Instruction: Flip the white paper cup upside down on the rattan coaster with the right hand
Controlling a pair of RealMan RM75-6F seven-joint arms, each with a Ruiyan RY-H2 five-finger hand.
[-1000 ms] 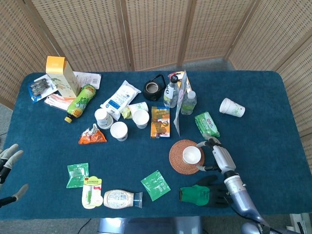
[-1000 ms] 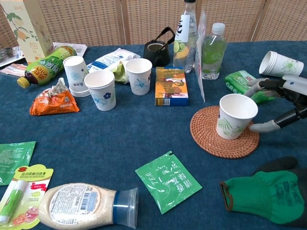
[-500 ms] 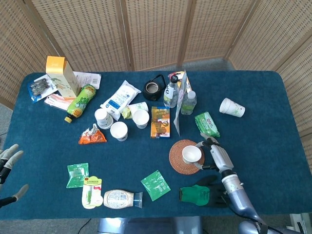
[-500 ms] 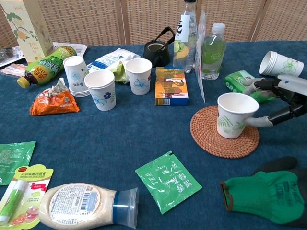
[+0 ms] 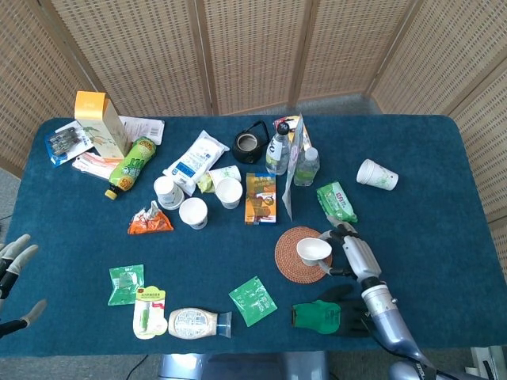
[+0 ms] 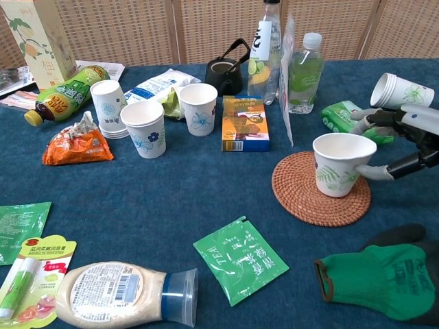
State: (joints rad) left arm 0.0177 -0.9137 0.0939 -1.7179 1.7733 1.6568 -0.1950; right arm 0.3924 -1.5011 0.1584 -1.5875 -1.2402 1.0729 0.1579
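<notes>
Chest view shows the right hand (image 6: 405,140) holding the white paper cup (image 6: 340,164) by its side, with one finger behind the rim and another pressed to the near side. The cup's mouth faces up. A second ago the cup stood flat on the rattan coaster (image 6: 321,188) and the fingers were only close to it. Now the fingers touch it, and the cup is still on the coaster and leans a bit to the right. It stands on the right part of the coaster.

That looks like the start of the flip: the cup is caught, but not lifted or turned over yet. Next, I think the hand must roll the cup so the mouth points down, then set it back on the coaster. The hold is only at the side, so the light cup could slip.

In the head view the left hand (image 5: 14,269) sits at the far left edge, off the table, with fingers spread and nothing in it. A green glove (image 6: 384,277) lies near the right hand, on the near side.
</notes>
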